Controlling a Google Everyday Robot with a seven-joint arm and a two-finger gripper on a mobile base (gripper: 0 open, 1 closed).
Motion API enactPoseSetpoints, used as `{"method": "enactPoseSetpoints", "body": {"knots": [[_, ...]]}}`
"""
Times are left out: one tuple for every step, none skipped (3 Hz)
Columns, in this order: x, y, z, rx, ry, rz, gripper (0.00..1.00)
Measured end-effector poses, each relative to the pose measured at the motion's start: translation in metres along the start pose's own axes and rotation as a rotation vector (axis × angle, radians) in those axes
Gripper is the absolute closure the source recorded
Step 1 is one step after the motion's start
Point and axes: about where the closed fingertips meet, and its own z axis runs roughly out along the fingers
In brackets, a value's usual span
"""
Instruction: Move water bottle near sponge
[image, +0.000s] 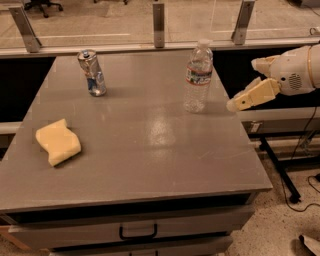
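The water bottle (198, 76) is clear ribbed plastic with a white cap and a red, white and blue label. It stands upright at the back right of the grey table (150, 145). The sponge (57, 141), a pale yellow wavy block, lies flat near the table's left edge. My gripper (243, 84) is off the table's right side, level with the bottle and a short way to its right, not touching it. Its cream fingers (252, 95) are spread apart and hold nothing.
A silver-blue can (92, 73) stands upright at the back left of the table. A railing with metal posts (159, 19) runs behind the table. Drawers with a black handle (138, 232) sit below the front edge. Cables lie on the floor at right.
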Motion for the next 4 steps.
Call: {"method": "enactPoseSetpoints", "body": {"knots": [[-0.018,-0.013,0.023,-0.040,-0.101,-0.009,0.00],[-0.019,-0.015,0.024,-0.040,-0.109,-0.009,0.00],[-0.022,-0.003,0.043,-0.081,-0.151,-0.018,0.00],[-0.029,0.011,0.070,-0.142,-0.203,-0.031,0.00]]}}
